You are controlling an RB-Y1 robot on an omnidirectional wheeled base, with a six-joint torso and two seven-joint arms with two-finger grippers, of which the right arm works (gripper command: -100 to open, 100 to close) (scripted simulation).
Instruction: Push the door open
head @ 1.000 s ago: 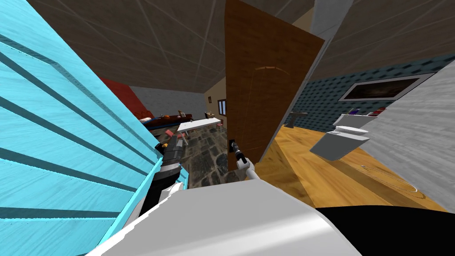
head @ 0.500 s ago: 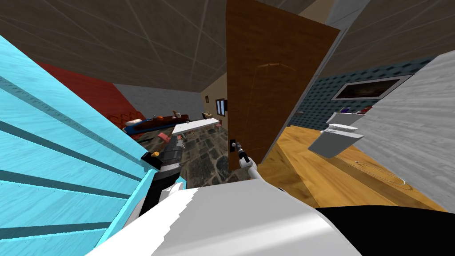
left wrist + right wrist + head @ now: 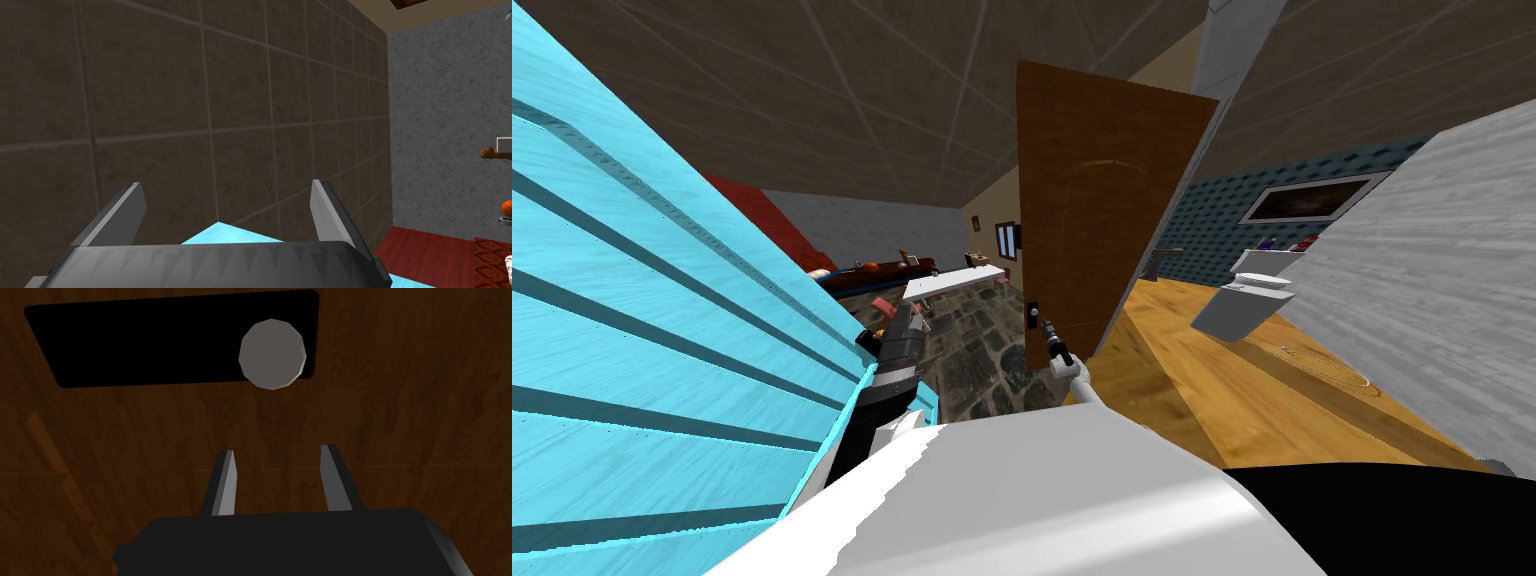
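Facing the brown, wood-grained door [image 3: 1097, 230], a tall flat slab standing ajar, the right gripper [image 3: 278, 450] holds its thin blade fingers parted and empty near the door's grey faceted knob [image 3: 272, 354], which sits on a flat black rectangular plate [image 3: 150, 343]. The left gripper [image 3: 225, 184], off to the door's side, is spread wide, gripping nothing.

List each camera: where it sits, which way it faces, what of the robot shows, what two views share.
Head view: on the head, looking about level and forward at the brown door, ajar; left gripper by the cyan wall, right gripper at the door.
Left wrist view: on the left hand, facing a dark tiled surface; open fingers show.
Right wrist view: on the right hand, facing the door close, grey knob and black plate beyond its open fingers.
Shared: head and right wrist views both show the door.
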